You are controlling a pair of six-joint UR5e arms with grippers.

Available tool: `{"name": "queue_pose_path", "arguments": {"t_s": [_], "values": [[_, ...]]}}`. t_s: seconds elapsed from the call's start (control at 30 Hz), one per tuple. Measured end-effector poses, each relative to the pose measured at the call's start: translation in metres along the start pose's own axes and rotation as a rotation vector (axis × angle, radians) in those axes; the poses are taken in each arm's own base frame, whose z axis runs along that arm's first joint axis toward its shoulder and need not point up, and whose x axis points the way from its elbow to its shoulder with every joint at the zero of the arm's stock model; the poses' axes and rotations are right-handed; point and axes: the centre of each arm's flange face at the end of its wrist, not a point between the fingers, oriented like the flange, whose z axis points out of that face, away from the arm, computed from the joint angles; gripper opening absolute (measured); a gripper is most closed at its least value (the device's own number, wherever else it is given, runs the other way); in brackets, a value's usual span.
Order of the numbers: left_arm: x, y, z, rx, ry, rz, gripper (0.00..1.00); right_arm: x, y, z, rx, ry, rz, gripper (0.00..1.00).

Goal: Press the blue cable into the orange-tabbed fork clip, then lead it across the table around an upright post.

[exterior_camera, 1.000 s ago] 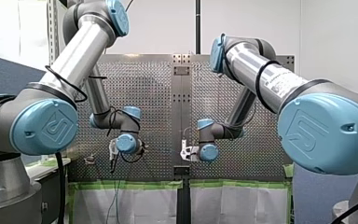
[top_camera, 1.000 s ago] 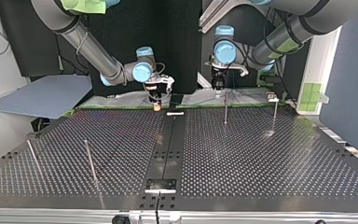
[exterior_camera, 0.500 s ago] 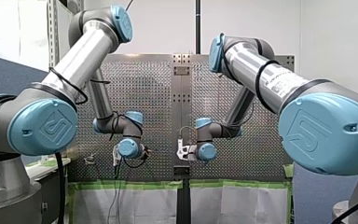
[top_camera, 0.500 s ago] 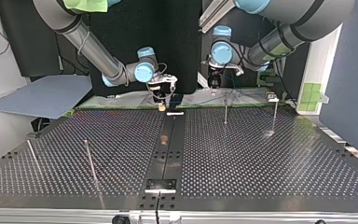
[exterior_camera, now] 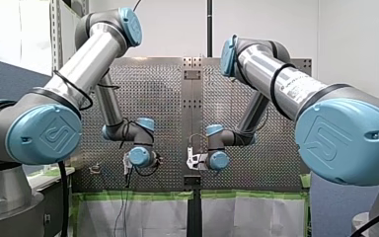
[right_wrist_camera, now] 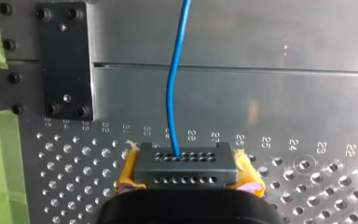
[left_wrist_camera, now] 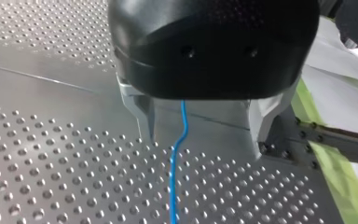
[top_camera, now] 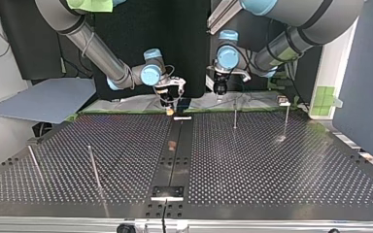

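Cable (right_wrist_camera: pixel 170 88), thin, light, limp, apt to slip: pinched in right pincer (right_wrist_camera: pixel 185 161), trailing toward 12 o'clock over bench (right_wrist_camera: pixel 284 107); hangs free inside left pincer (left_wrist_camera: pixel 204 135), fingers (left_wrist_camera: pixel 145 116) spread. Probably best held short.

Blue cable (left_wrist_camera: pixel 177 158): one end hidden under the black housing of my left gripper (left_wrist_camera: pixel 204 137), the other runs out of view. At my right gripper (right_wrist_camera: pixel 185 176) it vanishes behind a dark perforated block (right_wrist_camera: pixel 209 164). Small fixture (top_camera: pixel 284 102), top view's right: too small to identify.
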Motion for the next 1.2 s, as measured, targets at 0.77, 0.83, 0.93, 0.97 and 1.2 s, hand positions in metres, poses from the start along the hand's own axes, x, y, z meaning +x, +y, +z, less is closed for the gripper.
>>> {"name": "queue_pose_path", "arguments": {"t_s": [0.77,0.83,0.93,0.97,1.2], "values": [[-0.018,-0.025,0.015,0.013,-0.044,-0.029,1.0,0.0,-0.016,-0.002,0.039,0.005,-0.008,0.0],[-0.017,-0.025,0.015,0.012,-0.044,-0.031,1.0,0.0,-0.016,-0.002,0.04,0.005,-0.009,0.0],[-0.017,-0.024,0.015,0.007,-0.044,-0.035,1.0,0.0,-0.017,-0.002,0.042,0.004,-0.009,0.0],[-0.017,-0.024,0.015,0.005,-0.044,-0.037,1.0,0.0,-0.017,-0.002,0.042,0.003,-0.009,0.0],[-0.018,-0.021,0.016,-0.018,-0.048,-0.069,1.0,0.0,-0.019,-0.003,0.045,0.002,-0.01,0.0]]}}
